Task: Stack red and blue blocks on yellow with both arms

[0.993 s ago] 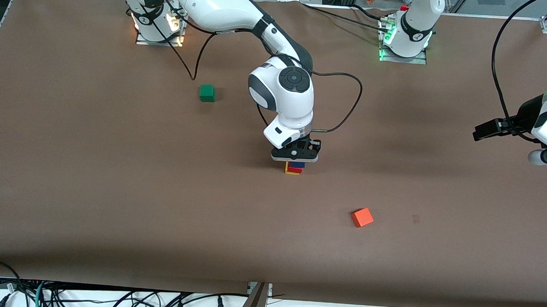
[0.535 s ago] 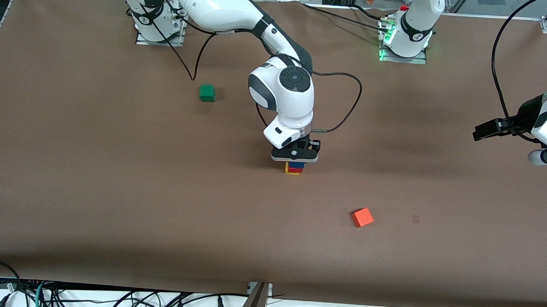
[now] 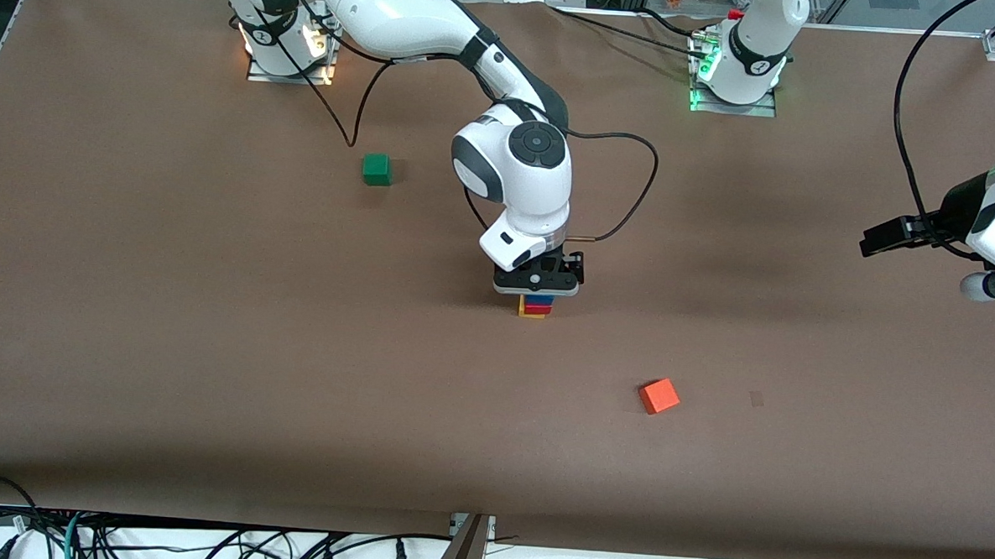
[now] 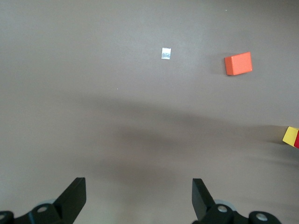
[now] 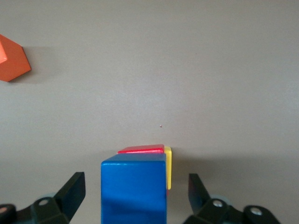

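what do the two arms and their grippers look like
Both arms are glossy white with dark-grey round joint caps and trailing black cables. The right gripper is black under a white wrist; the left gripper has black, wedge-shaped fingers. The bases carry small lights, one green.

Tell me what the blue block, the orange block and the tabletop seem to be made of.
Blue block: looks like painted wood or hard plastic, smooth with a faint sheen and crisp edges; which one is unclear. Orange block: the same kind of solid cube, flat matte colour, sharp corners. Tabletop: a dull brown sheet, probably paper or thin matting, with no glare and soft shadows.
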Robot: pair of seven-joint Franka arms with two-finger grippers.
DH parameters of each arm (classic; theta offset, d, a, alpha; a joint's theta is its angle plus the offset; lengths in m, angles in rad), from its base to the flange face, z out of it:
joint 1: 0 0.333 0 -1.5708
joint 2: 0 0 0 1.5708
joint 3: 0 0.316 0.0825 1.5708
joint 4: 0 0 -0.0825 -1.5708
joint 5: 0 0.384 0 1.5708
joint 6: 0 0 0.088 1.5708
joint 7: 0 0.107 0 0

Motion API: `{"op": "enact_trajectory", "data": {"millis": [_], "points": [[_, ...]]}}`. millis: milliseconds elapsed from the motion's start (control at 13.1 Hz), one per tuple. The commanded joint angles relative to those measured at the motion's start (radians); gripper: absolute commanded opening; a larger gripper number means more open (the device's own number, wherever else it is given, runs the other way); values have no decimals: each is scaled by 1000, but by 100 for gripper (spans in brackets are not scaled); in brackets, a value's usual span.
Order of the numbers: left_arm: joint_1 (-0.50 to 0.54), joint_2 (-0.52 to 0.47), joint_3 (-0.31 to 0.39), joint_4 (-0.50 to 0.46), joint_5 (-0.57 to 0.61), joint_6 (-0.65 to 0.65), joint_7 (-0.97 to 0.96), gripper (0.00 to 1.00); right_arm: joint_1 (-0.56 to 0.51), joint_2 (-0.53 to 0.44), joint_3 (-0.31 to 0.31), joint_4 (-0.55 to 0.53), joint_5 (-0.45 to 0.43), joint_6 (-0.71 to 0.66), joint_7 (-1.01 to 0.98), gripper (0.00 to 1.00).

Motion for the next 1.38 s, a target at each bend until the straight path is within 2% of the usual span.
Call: {"op": "enact_trajectory", "data": {"millis": [0,382,611,764,1069,1299], "points": [[13,-5,-14,-7,15,10,13,100,-39,-62,11,30,7,-99,-11,99],[13,-5,-14,-5,15,10,13,100,-204,-247,8,25,157,-325,-138,100],[13,-3,-14,-5,15,10,13,100,-336,-368,0,-34,235,-503,-327,100],[11,-3,-13,-5,15,10,13,100,-378,-491,-11,-156,264,-547,-353,100],[11,-3,-14,-5,15,10,13,100,-378,-772,-144,-506,251,-535,-549,100],[11,-3,-13,-5,16,10,13,100,-378,-864,-204,-603,160,-546,-660,100]]}}
